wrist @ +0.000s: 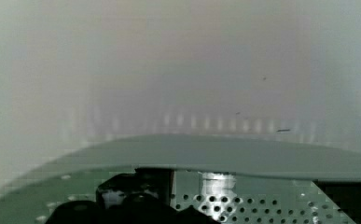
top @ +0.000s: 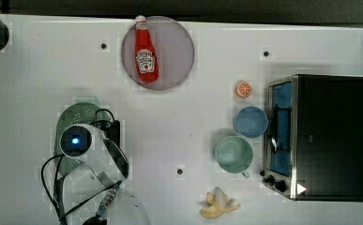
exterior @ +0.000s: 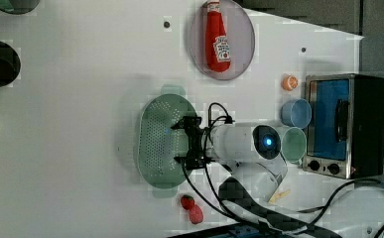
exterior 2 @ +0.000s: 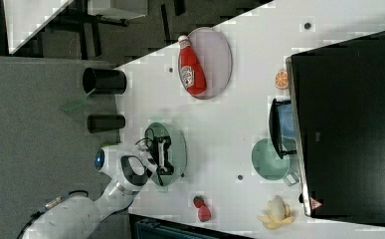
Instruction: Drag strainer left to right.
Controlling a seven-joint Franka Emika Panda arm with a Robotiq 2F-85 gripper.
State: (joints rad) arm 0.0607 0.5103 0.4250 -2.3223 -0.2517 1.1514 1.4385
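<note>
Strainer sitting on the white counter with the arm parked right over it

The mint-green strainer (exterior: 162, 141) lies toward the top view's left side of the counter (top: 188, 117), well apart from the toaster oven (top: 327, 136). The gripper (exterior: 182, 141) hangs over the strainer's bowl by the rim on the left view's right, fingers (exterior: 185, 122) spread wide with the rim between them; can't tell if they're actually touching the plastic. In the wrist view the rim (wrist: 225, 156) and the holes sit right next to the dark fingers. Further out: a ketchup bottle (top: 145, 51) lying on a grey plate (top: 181, 51), an orange slice (top: 243, 89), a blue bowl (top: 251, 122) and a green cup (top: 234, 153) just beside the oven, a banana (top: 218, 205), and two strawberries (exterior: 191, 208) near the strainer.
</note>
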